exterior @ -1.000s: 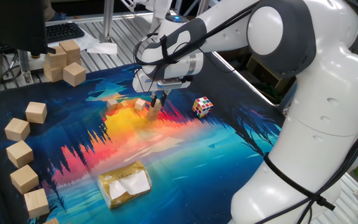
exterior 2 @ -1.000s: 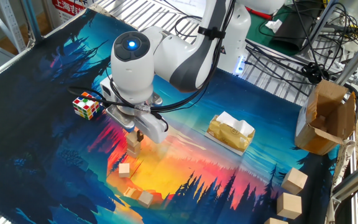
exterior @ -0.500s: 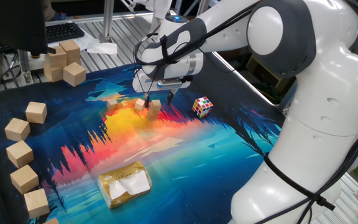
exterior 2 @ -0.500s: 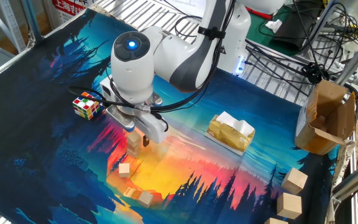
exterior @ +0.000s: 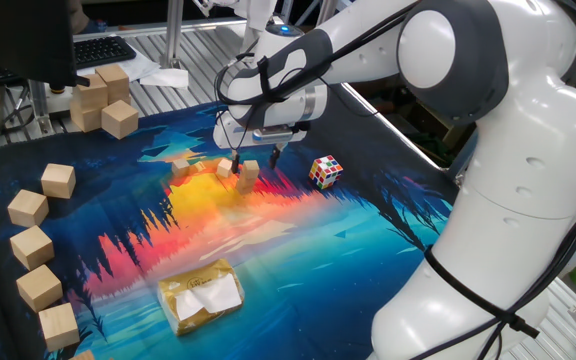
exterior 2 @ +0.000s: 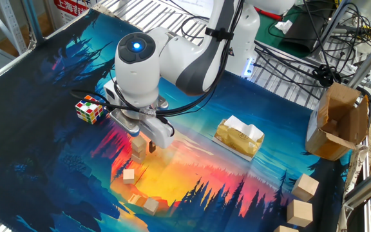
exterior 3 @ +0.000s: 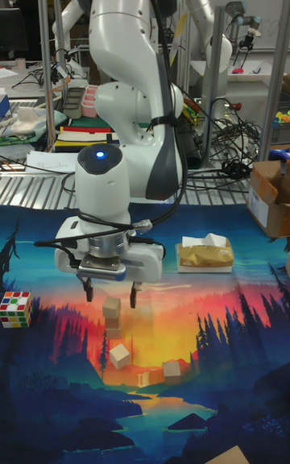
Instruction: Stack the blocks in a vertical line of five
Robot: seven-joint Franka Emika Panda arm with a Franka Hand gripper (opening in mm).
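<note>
The gripper [exterior 3: 110, 290] is spread wide and empty, its fingers straddling the top of a two-block stack [exterior 3: 111, 313]. Three loose blocks [exterior 3: 119, 355] lie just beside that stack, away from the puzzle cube [exterior 3: 15, 308].

Five small blocks [exterior 3: 111, 307] [exterior 3: 113, 324] [exterior 3: 119, 355] [exterior 3: 171, 369] [exterior 3: 143, 379], two stacked; one puzzle cube [exterior 3: 15, 308]; one tissue pack [exterior 3: 205, 254]; one cardboard box [exterior 3: 270, 198]; at least nine large cubes [exterior: 58, 180] in view.

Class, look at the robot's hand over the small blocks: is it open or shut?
Open. The hand has its fingers spread apart, astride the two-block stack without touching it.
</note>
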